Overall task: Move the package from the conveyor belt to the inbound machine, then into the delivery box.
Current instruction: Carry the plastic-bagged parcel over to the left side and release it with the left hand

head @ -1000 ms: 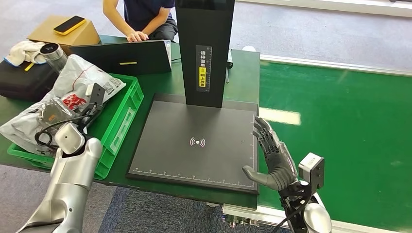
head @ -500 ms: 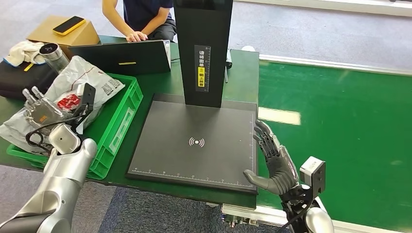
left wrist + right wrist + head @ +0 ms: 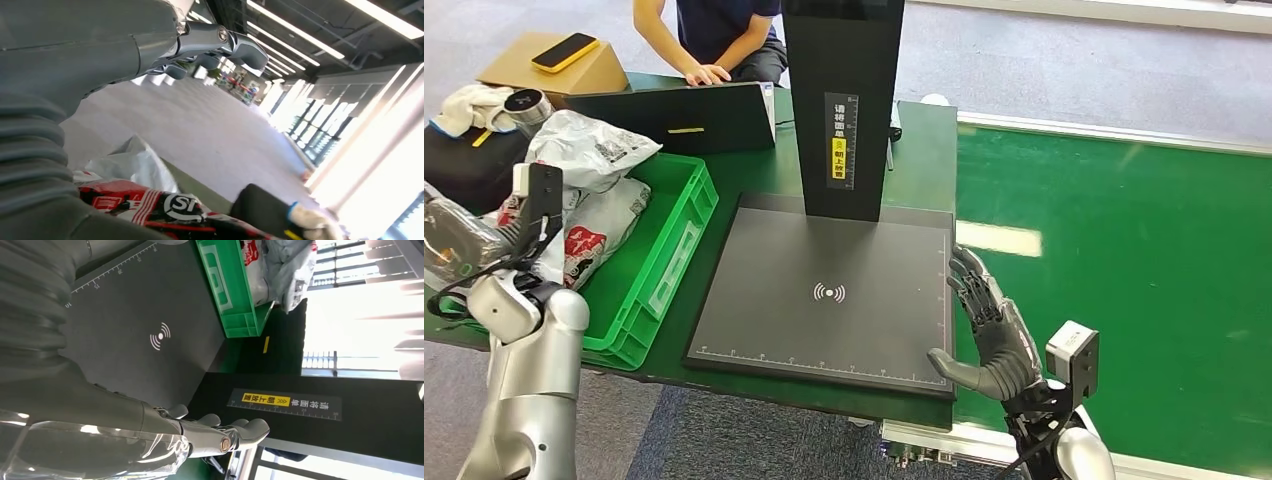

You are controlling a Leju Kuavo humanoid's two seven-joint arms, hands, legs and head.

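— While the crate (image 3: 686,232) sits just left of the scanner pad (image 3: 824,290), where does the package lie?

— Two parcels (image 3: 589,190) rest in the crate, grey-white bags with a red print. That pile is the task's thing, already on the delivery side of the pad. The belt (image 3: 1124,270) right of the pad carries nothing visible.

— And the left hand (image 3: 449,240)?

— It hangs left of the crate, beyond its outer wall, with nothing visibly in it. In the left wrist view the fingers (image 3: 235,45) reach out straight over bare floor, so it looks spread and empty.

— The right hand (image 3: 989,330)?

— Flat and open at the pad's right edge, fingers (image 3: 225,432) stretched, holding nothing.

— What could go wrong?

— The upper bag bulges above the crate rim on the side away from the pad. If the left arm swings close, it could likely snag the loose plastic and drag a bag out. The right hand, so near the pad's corner, might clip it when turning toward the belt.
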